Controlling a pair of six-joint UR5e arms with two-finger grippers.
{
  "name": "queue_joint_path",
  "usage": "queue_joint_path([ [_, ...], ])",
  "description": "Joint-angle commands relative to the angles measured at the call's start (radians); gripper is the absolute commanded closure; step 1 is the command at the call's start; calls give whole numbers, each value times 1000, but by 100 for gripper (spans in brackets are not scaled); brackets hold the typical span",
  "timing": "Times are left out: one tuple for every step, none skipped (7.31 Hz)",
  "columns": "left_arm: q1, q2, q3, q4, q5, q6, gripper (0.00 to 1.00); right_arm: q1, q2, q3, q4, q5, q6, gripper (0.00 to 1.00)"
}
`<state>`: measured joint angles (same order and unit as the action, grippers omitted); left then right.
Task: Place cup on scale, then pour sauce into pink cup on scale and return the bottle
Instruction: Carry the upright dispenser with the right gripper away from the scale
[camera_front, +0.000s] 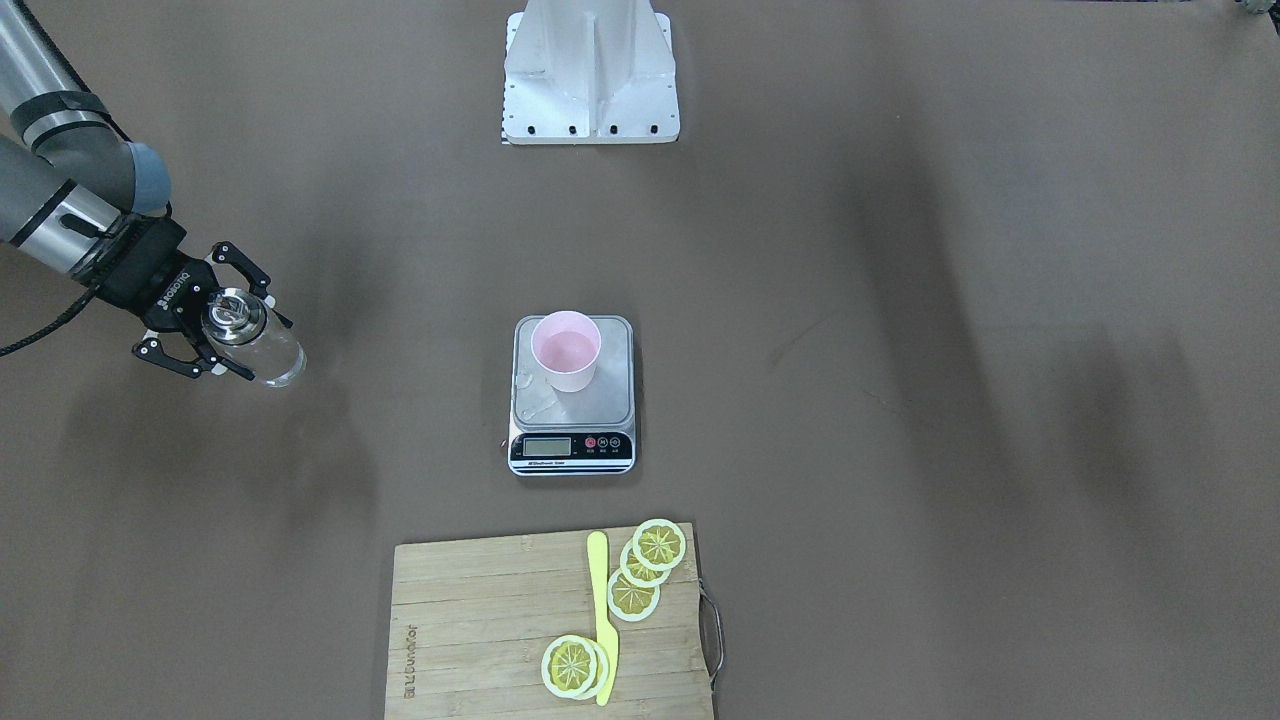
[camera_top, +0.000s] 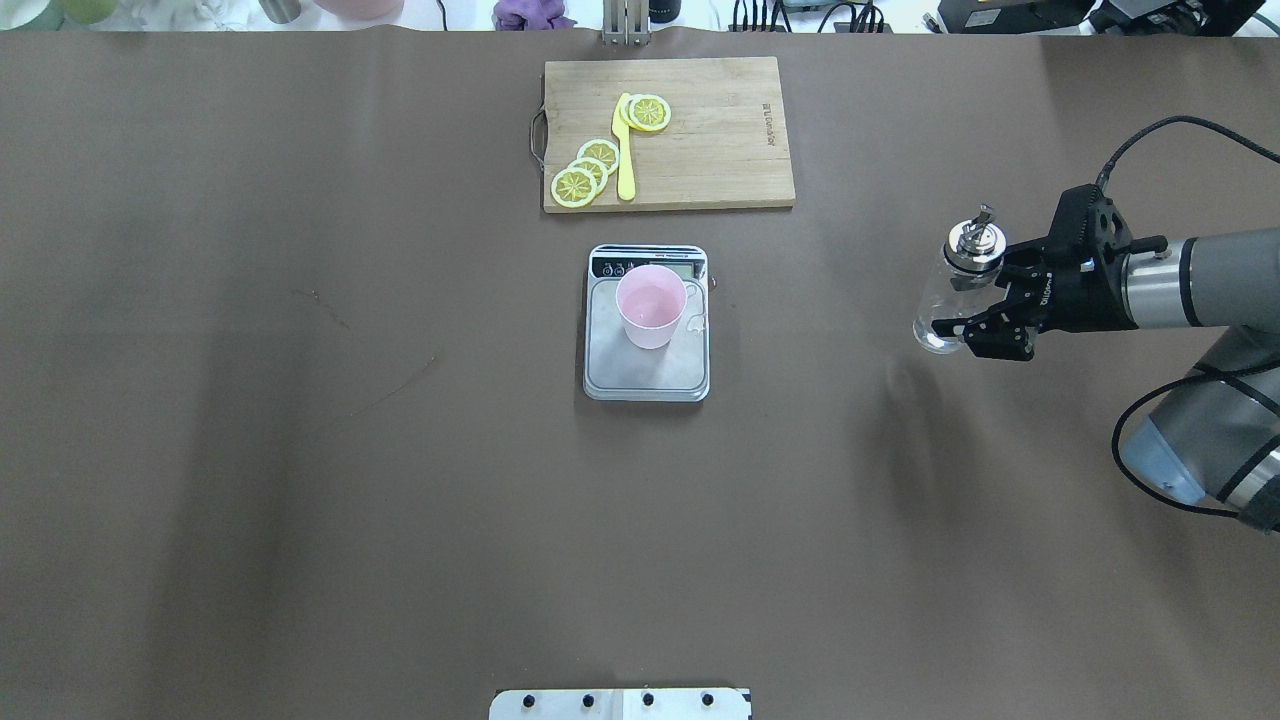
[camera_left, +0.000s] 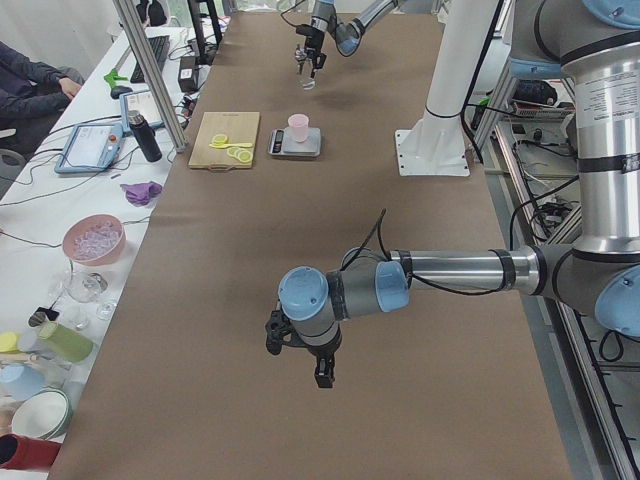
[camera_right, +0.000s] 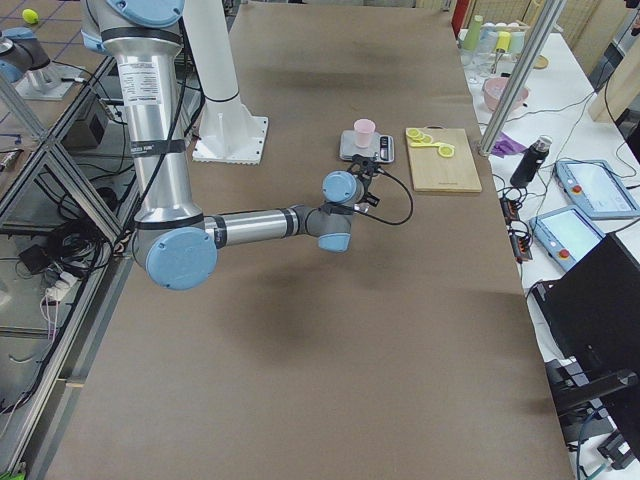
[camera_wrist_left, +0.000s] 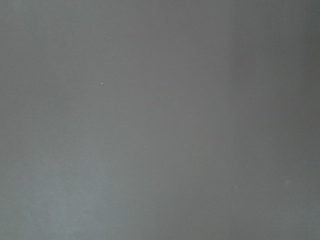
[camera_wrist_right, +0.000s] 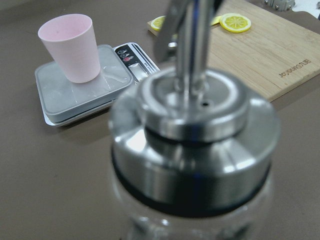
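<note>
The pink cup stands upright on the steel scale at the table's middle. Shiny, wet-looking patches show on the platform beside it. Far off on the robot's right side, my right gripper is shut on the clear glass bottle, which is upright. Its chrome cap fills the right wrist view, with the cup behind it. The left gripper shows only in the exterior left view, high over bare table. It is open.
A wooden cutting board with lemon slices and a yellow knife lies beyond the scale. The robot's white base is on the near side. A side table with bowls, bottles and a seated person runs along one edge.
</note>
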<state>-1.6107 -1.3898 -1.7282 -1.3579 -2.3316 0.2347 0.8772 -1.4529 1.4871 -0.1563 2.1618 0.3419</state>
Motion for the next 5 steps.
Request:
queue_joint_path([
  [0,0,-2,-1,0,0,1,-3,12,-89,158,-6,29,100],
  [0,0,-2,0,0,0,1,-3,19,-123,196,-10,29,100],
  [0,0,-4,0,0,0,1,-3,20,-128,202,-10,28,100],
  [0,0,-2,0,0,0,1,-3,23,-128,204,-10,16,100],
  [0,-1,-2,-1,0,-1,1,-6,26,-129,204,-10,9,100],
])
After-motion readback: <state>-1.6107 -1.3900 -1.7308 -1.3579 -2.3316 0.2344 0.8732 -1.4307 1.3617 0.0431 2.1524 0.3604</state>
